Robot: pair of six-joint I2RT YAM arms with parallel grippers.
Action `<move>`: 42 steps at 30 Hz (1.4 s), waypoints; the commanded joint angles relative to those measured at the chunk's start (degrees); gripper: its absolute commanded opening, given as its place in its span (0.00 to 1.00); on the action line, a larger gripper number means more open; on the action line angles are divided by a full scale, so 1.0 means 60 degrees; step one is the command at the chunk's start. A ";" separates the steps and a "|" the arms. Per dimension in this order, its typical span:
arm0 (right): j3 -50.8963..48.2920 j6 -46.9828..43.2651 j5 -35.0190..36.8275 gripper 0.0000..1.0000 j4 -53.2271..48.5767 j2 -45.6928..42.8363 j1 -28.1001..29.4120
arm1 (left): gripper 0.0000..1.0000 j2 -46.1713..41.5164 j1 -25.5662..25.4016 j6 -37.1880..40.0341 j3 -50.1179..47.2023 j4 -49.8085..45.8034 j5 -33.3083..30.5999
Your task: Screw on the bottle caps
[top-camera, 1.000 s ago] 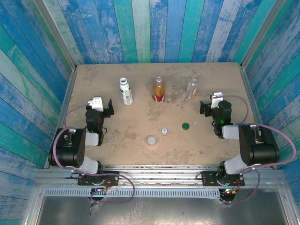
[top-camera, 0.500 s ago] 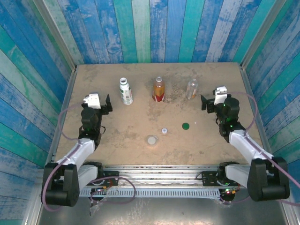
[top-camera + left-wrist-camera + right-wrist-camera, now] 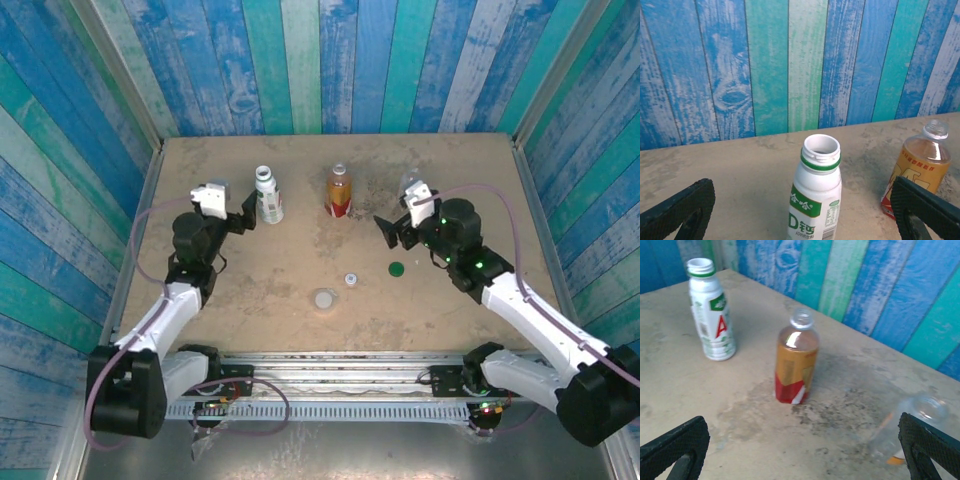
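Blue and green painted planks (image 3: 330, 60) close in a sandy-brown table (image 3: 250, 270) on three sides. Over its left part the left gripper (image 3: 244, 214) hangs just beside the white bottle (image 3: 267, 197). Its fingers (image 3: 682, 207) are spread wide and grip nothing. Through the left wrist camera, the bottle's open neck stands framed between the two black tips but farther off, and I can see no contact.

The right gripper (image 3: 393, 232) sits between the amber bottle (image 3: 340, 192) and the green cap (image 3: 396, 268). It is likewise spread wide and empty. In its own camera view the tips sit in the lower corners, cut off by the frame edge.

All three bottles stand upright in a row toward the far wall, their necks open. From above, the clear bottle (image 3: 408, 182) is partly covered by the white housing on the right wrist. In the right wrist view it is a pale, see-through blur close to the right-hand tip, and its outline is hard to trace.

The caps lie loose on the nearer middle of the table. The green cap is rightmost, the tiny white cap (image 3: 351, 279) lies just left of it, and the pale grey cap (image 3: 322, 298) is nearer still. Each is apart from the others and well apart from the bottles.

Bare tabletop runs along both side rails and between the caps and the row of bottles. The bottles themselves stand with open gaps between them.
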 commanded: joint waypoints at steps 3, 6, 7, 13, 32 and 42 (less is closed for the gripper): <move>0.0660 0.0025 0.0380 1.00 -0.0478 0.0721 0.1209 | 0.94 0.1110 -0.0071 0.0721 0.0392 0.0803 0.0640; 0.0843 0.0132 0.0498 1.00 -0.0428 0.1052 0.1655 | 0.94 0.1966 -0.0092 0.1003 0.0665 0.0934 0.0668; 0.0892 0.0176 0.0528 1.00 -0.0394 0.1169 0.1786 | 0.94 0.2259 -0.0099 0.1106 0.0809 0.0925 0.0791; 0.1053 0.0367 0.0674 1.00 -0.0184 0.1503 0.2171 | 0.94 0.3824 -0.0106 0.1097 0.1626 0.0843 0.1051; 0.0986 0.0488 0.0921 1.00 -0.0290 0.1372 0.2253 | 0.99 0.6147 -0.0117 0.1656 0.4325 -0.1511 0.2075; 0.0860 0.0627 0.0924 1.00 -0.0222 0.1448 0.2261 | 0.63 0.6125 -0.0129 0.2061 0.4517 -0.2075 0.2649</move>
